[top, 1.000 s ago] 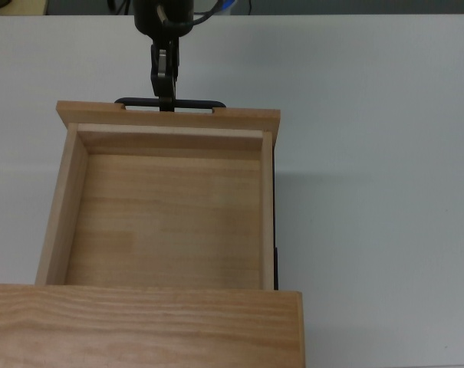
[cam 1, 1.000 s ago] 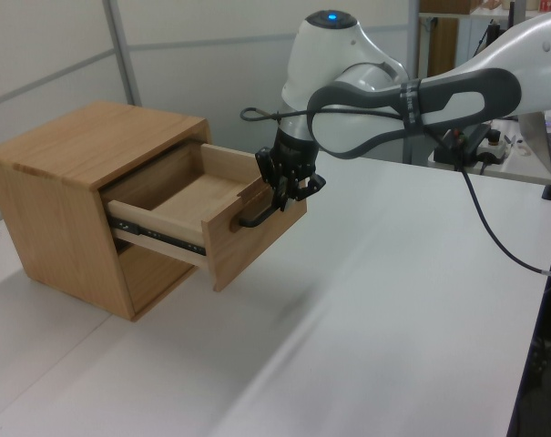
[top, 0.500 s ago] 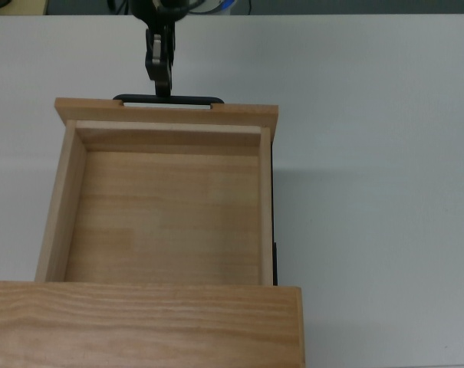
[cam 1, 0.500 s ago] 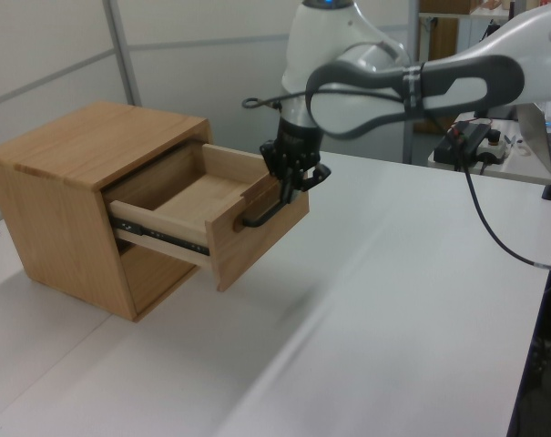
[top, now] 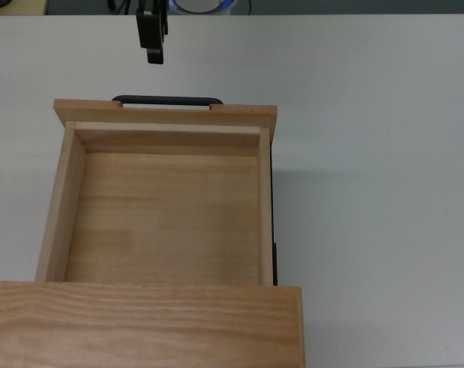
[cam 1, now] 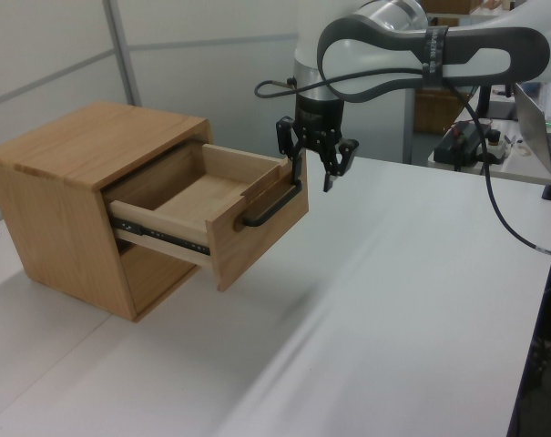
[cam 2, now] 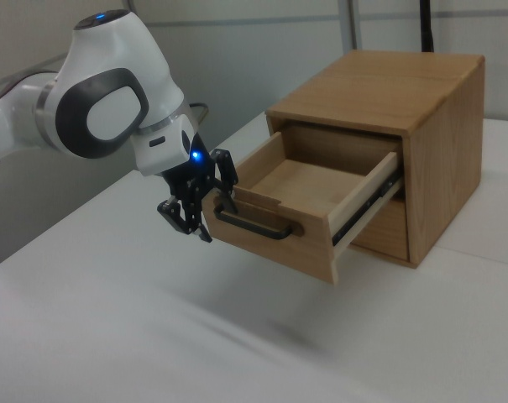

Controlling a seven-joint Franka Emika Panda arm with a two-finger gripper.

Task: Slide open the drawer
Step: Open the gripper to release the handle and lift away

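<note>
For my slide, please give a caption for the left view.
Drawer pulled open from the cabinet; open gripper beside the handle.

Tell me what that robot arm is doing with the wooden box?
The robot arm's gripper has pulled the drawer out of the wooden cabinet. The drawer is wide open and has nothing inside. The gripper has let go of the black handle and now hangs open in front of it, touching nothing, above the white table.

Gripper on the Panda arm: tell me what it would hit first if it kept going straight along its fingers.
The gripper points down, clear of the light wooden drawer's black bar handle. It would probably meet the white table first, though depth is unclear.
</note>
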